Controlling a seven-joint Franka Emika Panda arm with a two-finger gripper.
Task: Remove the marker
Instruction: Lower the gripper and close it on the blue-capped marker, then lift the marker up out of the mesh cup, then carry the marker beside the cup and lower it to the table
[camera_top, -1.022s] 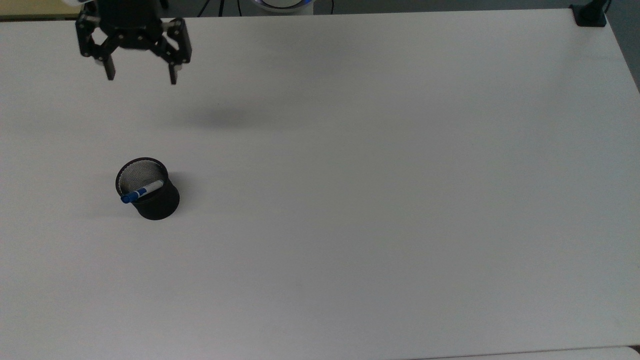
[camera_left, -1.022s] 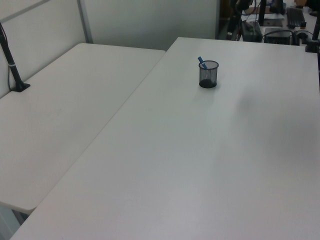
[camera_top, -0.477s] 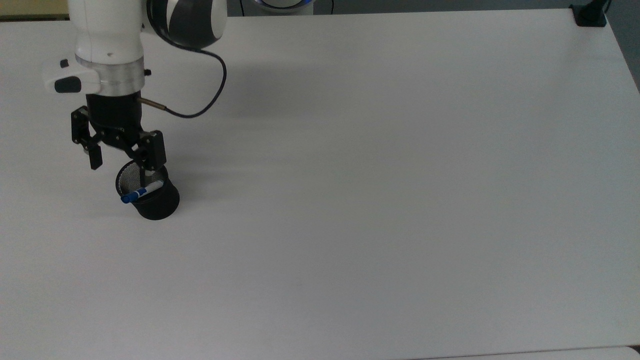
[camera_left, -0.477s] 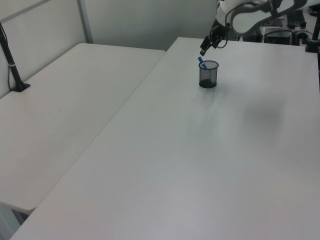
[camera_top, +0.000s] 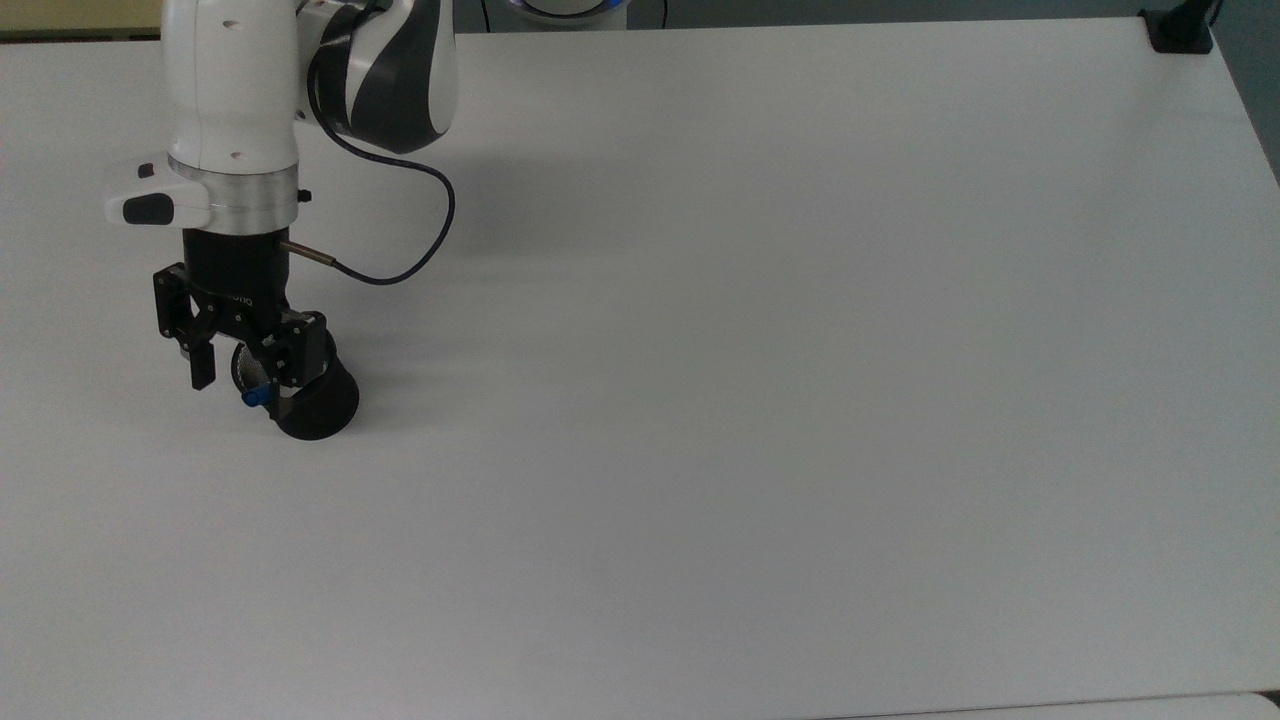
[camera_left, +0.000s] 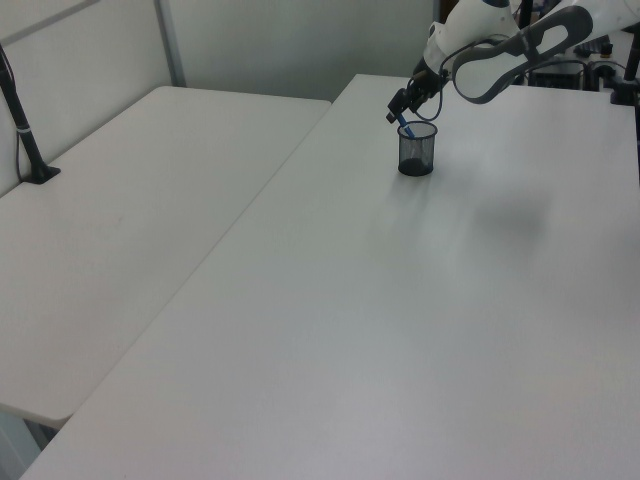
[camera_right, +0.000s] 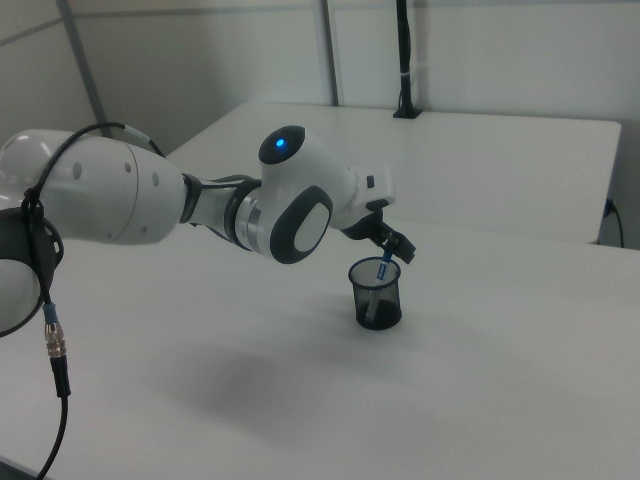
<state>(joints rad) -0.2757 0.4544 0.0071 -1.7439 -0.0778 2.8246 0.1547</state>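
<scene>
A black mesh cup (camera_top: 318, 408) stands on the white table (camera_top: 760, 360) near the top view's left side. The marker (camera_top: 259, 397) leans in it, and its blue cap pokes over the rim toward the top view's left. My gripper (camera_top: 243, 384) hangs open right over the cup's mouth, one finger outside the rim and the other over the cup, with the blue cap between them. The left view shows the gripper (camera_left: 398, 108) just above the marker (camera_left: 405, 126) and cup (camera_left: 417, 151). In the right view the gripper (camera_right: 394, 251) sits over the marker (camera_right: 384, 269) in the cup (camera_right: 377, 296).
A black clamp base (camera_top: 1180, 32) sits at the table's far corner on the top view's right. A second white table (camera_left: 130, 210) adjoins on the left view's left, with a black post (camera_left: 22, 125) on it. The arm's cable (camera_top: 400, 270) loops beside the wrist.
The arm has come down from the table's far edge to the cup. Over the last half second the gripper dropped lower and now covers most of the marker.
</scene>
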